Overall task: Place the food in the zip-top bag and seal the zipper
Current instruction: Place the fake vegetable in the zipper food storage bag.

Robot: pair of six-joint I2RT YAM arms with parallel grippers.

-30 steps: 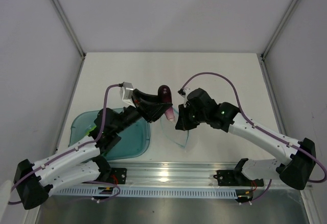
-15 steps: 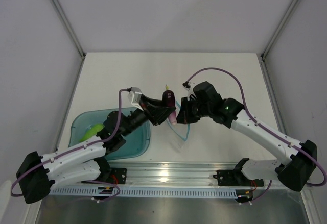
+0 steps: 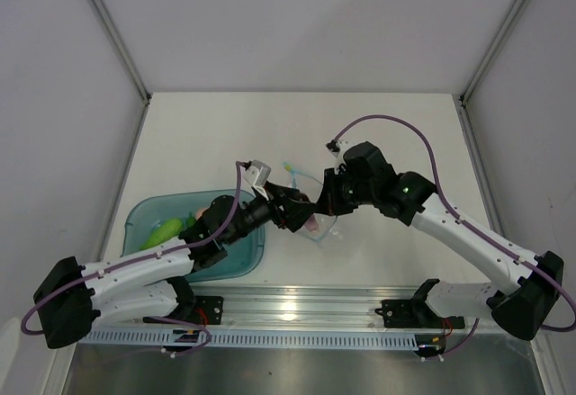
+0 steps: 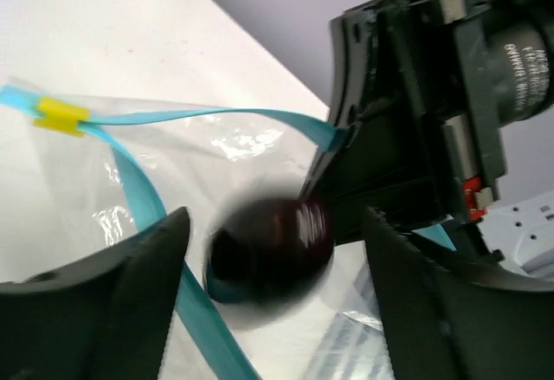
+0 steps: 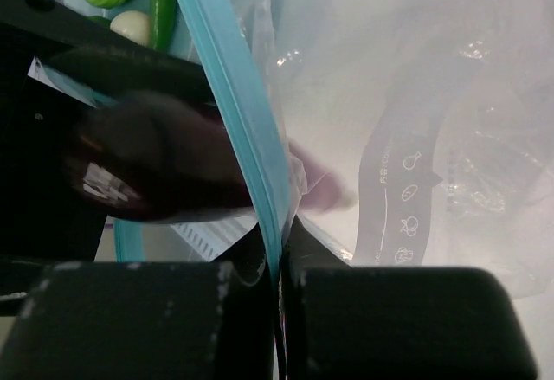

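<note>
Zip-top bag (image 5: 389, 68): a clear, limp pouch between the 2 grippers, just beside the teal tray (image 3: 245, 253), with its mouth held open toward my left arm. I cannot tell whether its bottom rests on the table (image 3: 207, 134).

Zipper (image 5: 227, 86): the light-blue strip along the mouth, with a yellow slider (image 4: 61, 113) at its far end. I judge it the only firm part of the bag. The film is thin, light and slippery and would fold if pinched, so any hold belongs on the strip.

Right gripper (image 5: 277, 250): clamped on 1 lip of the zipper, lifting that side.

Eggplant (image 4: 270, 240): a dark purple, glossy toy sitting in the bag's mouth, motion-blurred. I judge it light, hard and prone to roll. It is best taken across its thick middle.

Left gripper (image 3: 292, 213): jaws spread wide at the mouth, with a gap on each side of the eggplant, so I read it as released.

Remaining food: a long green vegetable (image 3: 165, 230) and other pieces lie in the teal tray, well apart from the bag. Sealing is not yet possible.
</note>
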